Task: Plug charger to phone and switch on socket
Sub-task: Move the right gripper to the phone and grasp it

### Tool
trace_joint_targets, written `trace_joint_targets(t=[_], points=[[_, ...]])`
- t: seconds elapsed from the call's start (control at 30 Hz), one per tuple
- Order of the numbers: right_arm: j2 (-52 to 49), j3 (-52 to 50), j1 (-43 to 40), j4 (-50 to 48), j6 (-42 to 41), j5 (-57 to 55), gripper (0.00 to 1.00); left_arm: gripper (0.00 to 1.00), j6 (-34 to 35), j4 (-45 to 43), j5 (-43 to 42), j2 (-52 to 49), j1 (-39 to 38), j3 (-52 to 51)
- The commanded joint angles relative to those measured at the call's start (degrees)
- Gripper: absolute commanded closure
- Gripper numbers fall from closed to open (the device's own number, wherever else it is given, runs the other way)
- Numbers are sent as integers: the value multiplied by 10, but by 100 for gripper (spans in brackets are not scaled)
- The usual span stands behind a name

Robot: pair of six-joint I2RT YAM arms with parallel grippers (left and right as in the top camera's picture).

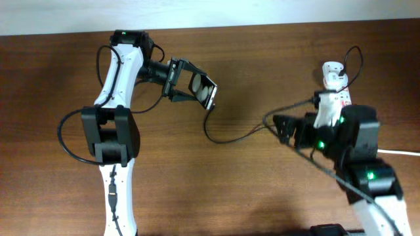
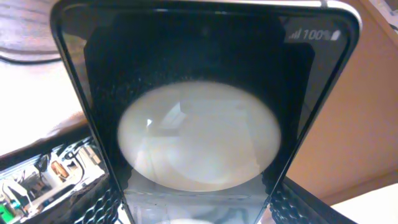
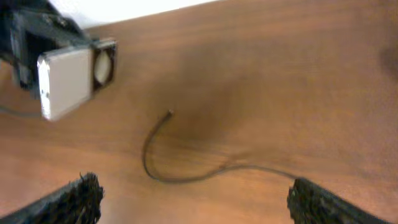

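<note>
- Brown wooden table (image 1: 249, 196): left gripper (image 1: 195, 86) pinches the phone (image 1: 206, 92) near the far edge.
- Right gripper (image 1: 279, 128), jaws spread wide, beside the socket (image 1: 336, 88).
- Charger (image 1: 226, 140) lies mid-table, its tip unplugged.

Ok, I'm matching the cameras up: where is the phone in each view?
Overhead: the phone, upper centre, in the left gripper.
Left wrist: fills the frame.
Right wrist: upper left, looking pale.
Shared landmark: the charger, loose end near it, overhead and right wrist.
</note>
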State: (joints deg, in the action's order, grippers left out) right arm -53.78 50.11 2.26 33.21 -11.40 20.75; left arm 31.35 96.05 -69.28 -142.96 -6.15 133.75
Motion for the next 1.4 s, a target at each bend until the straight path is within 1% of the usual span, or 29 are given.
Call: trace_joint_targets(t=[0.0, 0.07, 0.1, 0.23, 0.27, 0.33, 0.37, 0.47, 0.53, 0.6, 0.77, 0.87, 1.03, 1.1, 1.2, 1.37], points=[[-66, 114, 3, 63, 0, 58, 1, 99, 6, 0, -16, 2, 1, 13], [-97, 156, 3, 66, -1, 91, 1, 99, 6, 0, -16, 2, 1, 13], [-100, 157, 3, 54, -1, 98, 1, 99, 6, 0, -16, 2, 1, 13], [-122, 157, 4, 19, -1, 196, 0, 98, 8, 0, -14, 2, -11, 13], [-135, 157, 9, 17, -12, 195, 8, 98, 12, 0, -14, 2, -14, 13], [-158, 157, 27, 15, -37, 178, 16, 98, 14, 0, -14, 2, -21, 13], [-172, 157, 44, 15, -61, 145, 18, 98, 14, 0, -14, 2, -26, 13], [-197, 157, 95, 12, -123, 54, 20, 98, 22, 0, 9, 2, -36, 13], [-202, 157, 119, 6, -161, 7, 21, 98, 39, -3, 31, 2, -45, 13], [-210, 157, 132, 0, -205, -24, 21, 99, 52, -16, 31, 2, -53, 13], [-239, 157, 132, -14, -256, -24, 25, 99, 71, -44, 31, 2, -72, 13], [-255, 157, 144, -31, -256, -28, 34, 99, 71, -45, 31, 2, -83, 13], [-257, 157, 175, -52, -260, -54, 35, 99, 94, -45, 31, 2, -89, 13], [-258, 157, 182, -49, -282, -65, 36, 99, 99, -45, 31, 2, -89, 13], [-282, 157, 199, -50, -327, -76, 37, 99, 129, -45, 31, 2, -89, 13], [-315, 157, 218, -76, -347, -84, 37, 100, 150, -45, 31, 2, -98, 13]])
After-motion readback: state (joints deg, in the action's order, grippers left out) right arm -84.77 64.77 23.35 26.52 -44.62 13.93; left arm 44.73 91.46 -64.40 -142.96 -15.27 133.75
